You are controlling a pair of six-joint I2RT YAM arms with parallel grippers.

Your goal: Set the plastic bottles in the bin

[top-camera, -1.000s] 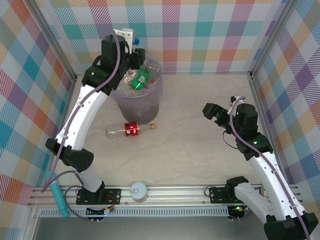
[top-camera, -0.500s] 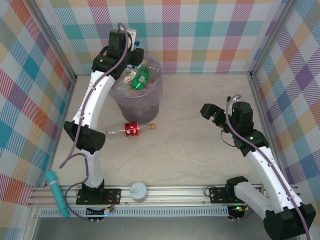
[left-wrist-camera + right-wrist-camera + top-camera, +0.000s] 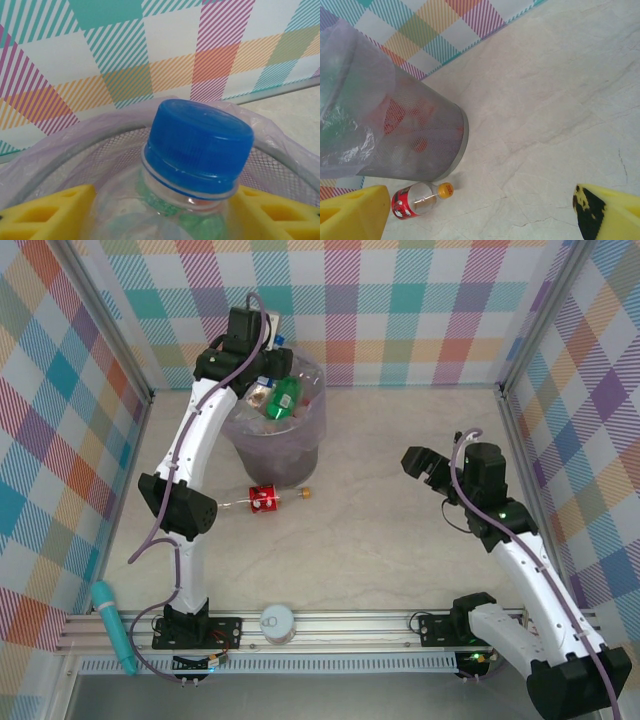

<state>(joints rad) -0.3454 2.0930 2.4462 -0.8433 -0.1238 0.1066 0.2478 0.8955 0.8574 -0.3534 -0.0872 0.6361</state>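
- We are seeing the left claw point(image 3: 165, 215) hanging over the bin point(image 3: 285, 458), which is standing at 11 o'clock on the table point(image 3: 400, 570), close to the checked back wall point(image 3: 400, 310).
- In the left wrist view, a blue-capped bottle point(image 3: 200, 140) is sitting between the yellow fingers point(image 3: 50, 210) with its cap toward the camera. The bin's lilac-lined rim is curving behind it at 12 o'clock.
- We cannot tell whether those fingers are pressing on the bottle or standing just clear of it.
- A green bottle point(image 3: 284, 398) is lying on top of the pile inside the bin, with clear and red-labelled bottles around it. In the right wrist view, more red labels are showing through the mesh wall.
- A red-labelled bottle point(image 3: 262, 498) is lying on its side on the table at 6 o'clock from the bin, just beside its base. Its orange cap is pointing toward 3 o'clock in the top view.
- The right claw point(image 3: 480, 210) is hovering at 3 o'clock over the table, well apart from the bin. Its fingers are spread wide with nothing between them.
- A white canister point(image 3: 277, 621) is standing on the rail point(image 3: 360, 625) at 6 o'clock, between the two arm bases.
- A teal tool point(image 3: 115, 625) is lying at 7 o'clock, by the rail's left end.
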